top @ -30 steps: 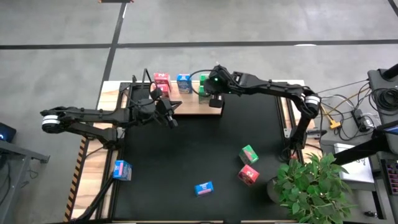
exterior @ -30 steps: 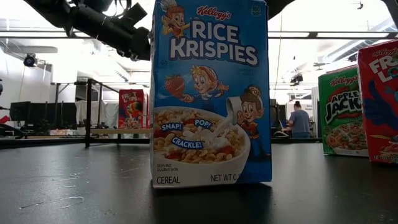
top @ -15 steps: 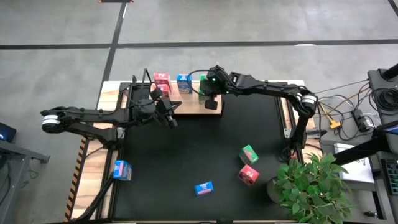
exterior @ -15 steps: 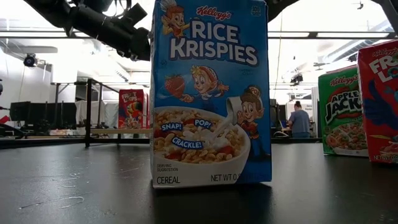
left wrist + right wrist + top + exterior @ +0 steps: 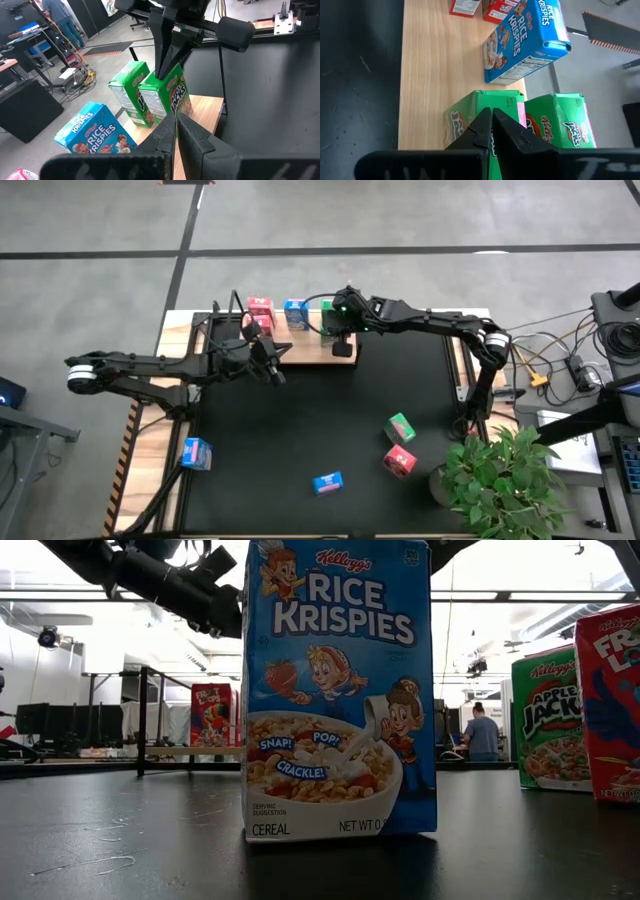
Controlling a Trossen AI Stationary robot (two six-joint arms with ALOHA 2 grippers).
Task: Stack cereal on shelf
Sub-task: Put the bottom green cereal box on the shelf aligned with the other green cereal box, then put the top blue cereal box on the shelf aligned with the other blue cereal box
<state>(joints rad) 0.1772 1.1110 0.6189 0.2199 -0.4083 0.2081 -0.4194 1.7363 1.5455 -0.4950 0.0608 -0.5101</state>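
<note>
Robotics lab, concrete floor [image 5: 400, 215], workstation desks [image 5: 22, 47]

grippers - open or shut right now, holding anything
Left gripper: shut, holding nothing, short of the shelf.
Right gripper: shut, empty, above a green Apple Jacks box.

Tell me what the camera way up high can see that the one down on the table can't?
Only the high view shows most of both arms, the right tool shut over the wooden shelf, the left tool shut beside it, a plant, and a blue box off the mat. Only the low view shows a person far behind. Both show the blue Rice Krispies box on the mat.
</note>
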